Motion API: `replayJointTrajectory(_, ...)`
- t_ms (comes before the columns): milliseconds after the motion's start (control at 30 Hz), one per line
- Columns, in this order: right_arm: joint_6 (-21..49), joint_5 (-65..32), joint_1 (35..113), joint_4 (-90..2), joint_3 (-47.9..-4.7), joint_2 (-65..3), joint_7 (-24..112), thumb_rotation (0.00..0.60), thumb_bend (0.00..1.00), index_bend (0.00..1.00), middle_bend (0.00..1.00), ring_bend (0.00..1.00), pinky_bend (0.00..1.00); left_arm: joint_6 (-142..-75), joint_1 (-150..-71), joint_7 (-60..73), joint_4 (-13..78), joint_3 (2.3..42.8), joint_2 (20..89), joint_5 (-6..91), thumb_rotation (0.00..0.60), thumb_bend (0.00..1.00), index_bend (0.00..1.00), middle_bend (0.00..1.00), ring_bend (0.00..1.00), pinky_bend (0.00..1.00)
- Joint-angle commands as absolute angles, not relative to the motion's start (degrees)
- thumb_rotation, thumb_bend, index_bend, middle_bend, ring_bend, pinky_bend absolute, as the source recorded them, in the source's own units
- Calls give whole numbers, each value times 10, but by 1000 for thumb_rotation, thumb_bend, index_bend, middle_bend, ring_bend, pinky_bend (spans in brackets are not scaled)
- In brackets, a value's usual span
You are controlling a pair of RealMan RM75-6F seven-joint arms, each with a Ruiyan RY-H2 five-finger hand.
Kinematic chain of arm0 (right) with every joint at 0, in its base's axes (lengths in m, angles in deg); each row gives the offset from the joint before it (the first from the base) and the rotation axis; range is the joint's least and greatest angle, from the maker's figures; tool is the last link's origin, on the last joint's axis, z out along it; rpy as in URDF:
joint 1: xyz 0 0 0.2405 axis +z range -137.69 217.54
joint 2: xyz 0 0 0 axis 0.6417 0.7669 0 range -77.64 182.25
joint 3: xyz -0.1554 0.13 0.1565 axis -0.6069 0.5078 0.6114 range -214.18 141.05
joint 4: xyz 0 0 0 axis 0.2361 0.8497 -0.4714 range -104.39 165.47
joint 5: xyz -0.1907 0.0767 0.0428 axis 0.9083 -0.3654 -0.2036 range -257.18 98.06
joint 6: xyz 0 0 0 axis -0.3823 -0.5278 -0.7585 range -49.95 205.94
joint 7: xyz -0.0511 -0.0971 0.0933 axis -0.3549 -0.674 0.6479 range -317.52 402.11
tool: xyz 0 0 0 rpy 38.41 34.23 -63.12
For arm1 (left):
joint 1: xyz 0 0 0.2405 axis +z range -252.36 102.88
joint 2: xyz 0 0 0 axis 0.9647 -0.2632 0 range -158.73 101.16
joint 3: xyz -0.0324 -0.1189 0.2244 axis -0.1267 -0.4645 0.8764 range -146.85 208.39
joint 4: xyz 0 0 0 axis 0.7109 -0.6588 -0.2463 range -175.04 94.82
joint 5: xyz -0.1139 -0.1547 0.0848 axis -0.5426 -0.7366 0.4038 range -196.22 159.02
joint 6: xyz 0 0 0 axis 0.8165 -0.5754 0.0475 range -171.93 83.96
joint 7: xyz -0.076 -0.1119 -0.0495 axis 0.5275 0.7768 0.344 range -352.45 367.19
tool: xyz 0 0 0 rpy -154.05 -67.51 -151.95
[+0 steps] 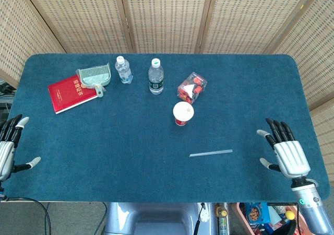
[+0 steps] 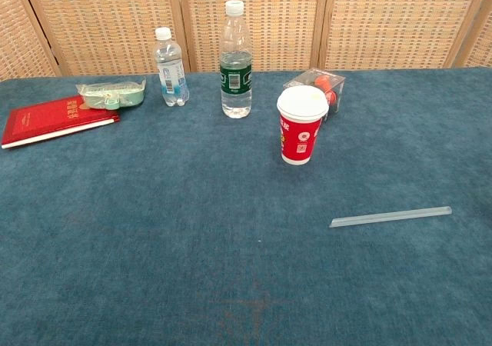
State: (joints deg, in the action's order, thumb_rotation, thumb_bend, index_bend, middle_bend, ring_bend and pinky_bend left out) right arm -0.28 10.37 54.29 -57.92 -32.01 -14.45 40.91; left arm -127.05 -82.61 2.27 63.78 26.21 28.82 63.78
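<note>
Here, both spread, empty: left hand (image 1: 7, 149), right hand (image 1: 288, 154) near straw (image 1: 211, 153); labels unreadable.

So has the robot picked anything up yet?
Not yet. Both hands hold nothing: the left hand sits at the table's edge, and the right hand is over the cloth, nearest the clear straw. The straw and red cup lie untouched, so everything is left.
</note>
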Motion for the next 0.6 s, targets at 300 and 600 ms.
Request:
replayJointTrajectory(300, 205, 68, 677, -466, -303, -241, 459, 600, 292, 479, 66, 0, 0, -1260, -832, 7, 637, 260, 295, 624, 600, 54, 0, 0, 0, 0)
replayJointTrajectory(600, 256, 21, 699, -410, -311, -311, 392, 600, 357, 489, 78, 0, 0, -1257, -833, 0, 637, 261, 298, 623, 600, 54, 0, 0, 0, 0)
